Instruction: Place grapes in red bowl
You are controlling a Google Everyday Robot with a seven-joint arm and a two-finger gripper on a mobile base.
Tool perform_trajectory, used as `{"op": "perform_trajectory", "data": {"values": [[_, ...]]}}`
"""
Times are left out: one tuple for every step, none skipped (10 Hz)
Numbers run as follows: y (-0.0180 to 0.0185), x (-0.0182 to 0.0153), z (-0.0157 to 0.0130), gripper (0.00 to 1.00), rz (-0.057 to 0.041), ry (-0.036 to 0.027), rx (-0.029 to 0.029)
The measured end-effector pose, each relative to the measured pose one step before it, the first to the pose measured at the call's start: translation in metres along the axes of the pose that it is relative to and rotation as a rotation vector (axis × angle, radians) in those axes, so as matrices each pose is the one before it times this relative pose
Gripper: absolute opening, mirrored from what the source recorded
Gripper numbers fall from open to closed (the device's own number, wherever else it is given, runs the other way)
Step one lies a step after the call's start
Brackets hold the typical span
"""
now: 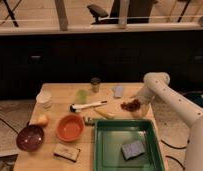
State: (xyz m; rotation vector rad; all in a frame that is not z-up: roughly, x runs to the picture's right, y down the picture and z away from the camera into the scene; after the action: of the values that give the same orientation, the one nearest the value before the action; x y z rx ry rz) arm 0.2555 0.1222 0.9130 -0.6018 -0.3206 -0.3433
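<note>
arm (170, 98): white, tubular | joints: rounded | pincer (138, 102): arm's tip, at grapes (128, 105)

Light wooden table (59, 91) near centre. Dark low wall (55, 60) behind it, pale ledge (40, 30) along its top. Office chair (97, 10) far beyond. Dim warm light.

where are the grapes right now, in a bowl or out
Out. The grapes lie on the table near its right edge, the gripper at them; the orange-red bowl and the dark bowl sit far left.
</note>
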Motion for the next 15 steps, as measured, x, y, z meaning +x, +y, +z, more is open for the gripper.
{"op": "perform_trajectory", "data": {"values": [[0.00033,0.00011,0.00056,0.80,-0.00220,-0.00122,-0.00258],[0.00025,0.00010,0.00039,0.80,-0.00246,-0.00059,-0.00268],[0.00061,0.00018,0.00026,0.80,-0.00228,-0.00048,-0.00275],[0.00045,0.00069,0.00001,0.80,-0.00083,0.00120,-0.00107],[0.00025,0.00061,-0.00017,0.80,-0.00040,0.00084,-0.00035],[0.00071,0.00089,0.00034,0.80,-0.00129,0.00052,-0.00236],[0.00087,0.00018,0.00063,0.80,-0.00132,-0.00054,-0.00332],[0.00017,0.00052,0.00008,0.80,-0.00109,0.00051,-0.00051],[0.00027,0.00020,0.00041,0.80,-0.00162,0.00000,-0.00192],[0.00044,0.00037,-0.00001,0.80,-0.00054,0.00058,-0.00153],[0.00029,0.00038,-0.00009,0.80,0.00037,0.00055,-0.00024],[0.00064,0.00052,0.00034,0.80,-0.00020,0.00122,-0.00230],[0.00052,0.00064,0.00015,0.80,0.00013,0.00046,-0.00148],[0.00074,0.00030,0.00037,0.80,-0.00026,0.00033,-0.00223],[0.00038,0.00061,0.00000,0.80,0.00019,0.00079,-0.00067]]}}
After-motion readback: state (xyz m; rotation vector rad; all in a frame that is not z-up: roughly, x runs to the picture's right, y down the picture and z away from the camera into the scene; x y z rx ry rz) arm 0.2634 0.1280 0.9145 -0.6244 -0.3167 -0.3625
